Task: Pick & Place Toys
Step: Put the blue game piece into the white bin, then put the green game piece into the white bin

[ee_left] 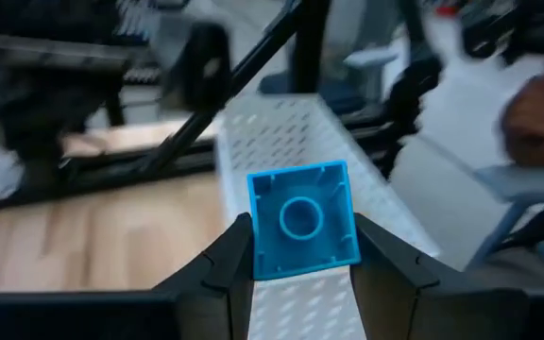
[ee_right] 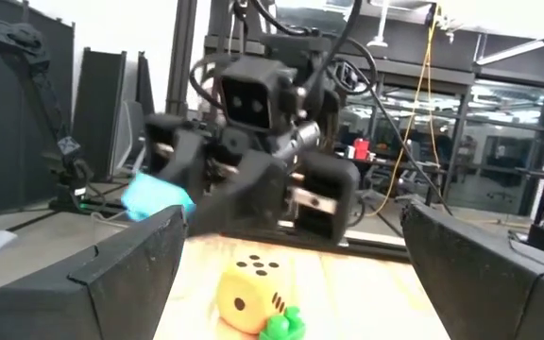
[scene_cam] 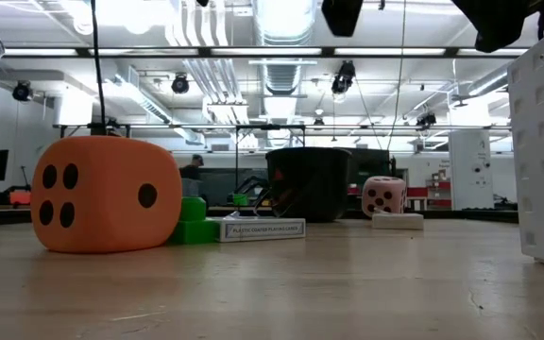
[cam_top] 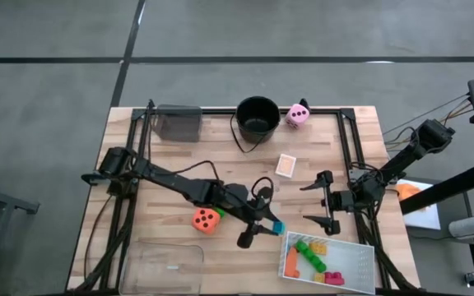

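1. My high view looks straight down on the table (cam_top: pixel 179 156).
2. My low view sits at tabletop level, close behind the orange die (scene_cam: pixel 107 194).
3. My wrist views face each other; both catch the blue brick (ee_left: pixel 300 219).

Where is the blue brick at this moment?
The blue brick is held in the left claw, near the table's front in the high view, between the orange die and the white tray.
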Action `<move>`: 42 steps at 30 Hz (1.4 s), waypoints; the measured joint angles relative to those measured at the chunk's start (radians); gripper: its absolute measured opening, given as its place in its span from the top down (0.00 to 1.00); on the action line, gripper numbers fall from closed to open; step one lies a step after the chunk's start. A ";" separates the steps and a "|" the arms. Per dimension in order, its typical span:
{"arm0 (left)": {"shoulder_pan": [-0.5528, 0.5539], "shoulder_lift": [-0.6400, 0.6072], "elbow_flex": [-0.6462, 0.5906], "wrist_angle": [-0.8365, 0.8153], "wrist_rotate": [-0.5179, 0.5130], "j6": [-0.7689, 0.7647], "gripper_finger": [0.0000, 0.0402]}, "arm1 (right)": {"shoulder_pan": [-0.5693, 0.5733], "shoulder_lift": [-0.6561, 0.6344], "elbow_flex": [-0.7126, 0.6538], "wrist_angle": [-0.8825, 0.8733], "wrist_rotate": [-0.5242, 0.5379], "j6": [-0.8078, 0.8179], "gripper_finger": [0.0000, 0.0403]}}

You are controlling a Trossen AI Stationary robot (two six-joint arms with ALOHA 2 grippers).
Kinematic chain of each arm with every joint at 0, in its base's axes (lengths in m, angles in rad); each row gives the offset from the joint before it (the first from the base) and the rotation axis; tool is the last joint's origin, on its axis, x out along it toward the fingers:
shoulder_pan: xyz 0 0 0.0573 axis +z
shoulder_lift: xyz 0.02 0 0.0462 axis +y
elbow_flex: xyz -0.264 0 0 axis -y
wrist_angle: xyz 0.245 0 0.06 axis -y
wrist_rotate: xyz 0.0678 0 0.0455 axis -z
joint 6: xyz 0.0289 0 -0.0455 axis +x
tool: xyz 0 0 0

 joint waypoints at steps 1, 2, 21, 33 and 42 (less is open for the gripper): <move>0.000 0.007 0.001 0.020 0.014 -0.008 0.67 | 0.000 0.000 0.000 0.000 0.002 0.000 0.04; 0.000 0.011 0.003 0.030 0.022 -0.013 0.67 | 0.000 0.000 0.000 0.000 0.003 0.000 0.04; -0.006 0.306 0.347 -0.099 0.179 -0.060 0.67 | 0.000 -0.144 0.002 0.026 0.060 -0.136 0.04; -0.002 0.447 0.532 -0.257 0.223 -0.015 0.64 | 0.000 -0.164 -0.002 0.014 0.060 -0.146 0.04; 0.003 0.409 0.517 -0.311 0.190 0.049 0.21 | 0.000 -0.148 -0.004 0.014 0.060 -0.142 0.04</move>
